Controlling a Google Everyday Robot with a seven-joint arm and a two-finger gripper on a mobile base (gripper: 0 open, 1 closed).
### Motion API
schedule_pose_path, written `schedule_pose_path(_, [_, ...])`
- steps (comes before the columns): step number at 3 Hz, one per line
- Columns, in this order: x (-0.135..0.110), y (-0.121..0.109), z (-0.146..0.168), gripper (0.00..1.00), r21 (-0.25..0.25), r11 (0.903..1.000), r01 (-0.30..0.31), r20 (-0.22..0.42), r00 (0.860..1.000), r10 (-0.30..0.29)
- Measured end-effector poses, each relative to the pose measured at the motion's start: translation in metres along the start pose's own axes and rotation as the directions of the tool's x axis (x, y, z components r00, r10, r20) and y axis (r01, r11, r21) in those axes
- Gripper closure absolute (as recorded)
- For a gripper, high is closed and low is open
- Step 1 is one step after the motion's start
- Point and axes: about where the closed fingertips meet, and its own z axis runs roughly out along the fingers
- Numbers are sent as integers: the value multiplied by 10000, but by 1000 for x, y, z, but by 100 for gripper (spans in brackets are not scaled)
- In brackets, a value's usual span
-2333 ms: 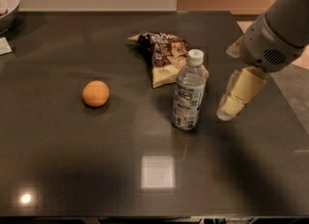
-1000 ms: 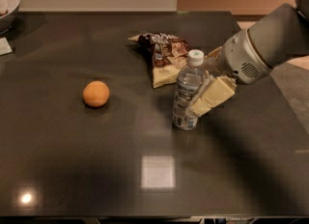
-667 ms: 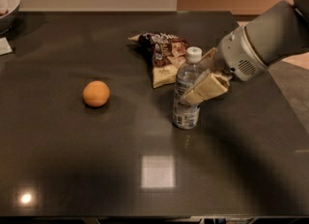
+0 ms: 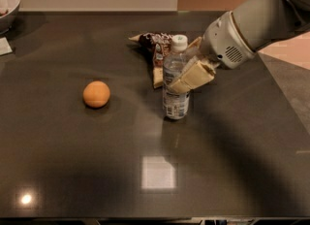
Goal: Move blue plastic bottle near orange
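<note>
- Cream-coloured fingers [image 4: 191, 77] of the gripper [image 4: 181, 66] are clasping the blue plastic bottle [image 4: 175, 104], one lying across its front, the other behind its shoulder.
- Between them, the bottle is standing upright on the dark table [image 4: 72, 161], white cap above the fingers.
- Well apart, off to the fingers' left, the orange [image 4: 96, 94] is sitting.
- Just behind the fingers, a brown-and-cream snack bag [image 4: 154, 42] is lying.

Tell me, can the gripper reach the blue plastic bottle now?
Probably yes: the gripper is right at the upright blue plastic bottle; the snack bag lies behind it, out of the way.
</note>
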Motion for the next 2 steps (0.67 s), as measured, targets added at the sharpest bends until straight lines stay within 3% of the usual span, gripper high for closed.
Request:
schedule_pose_path(1, [-20,-12,14,100,-145,9996,252,350,9991,-247])
schedule_pose_path(2, [-37,-24,35,100,-354,9985,426,593,9974,-404])
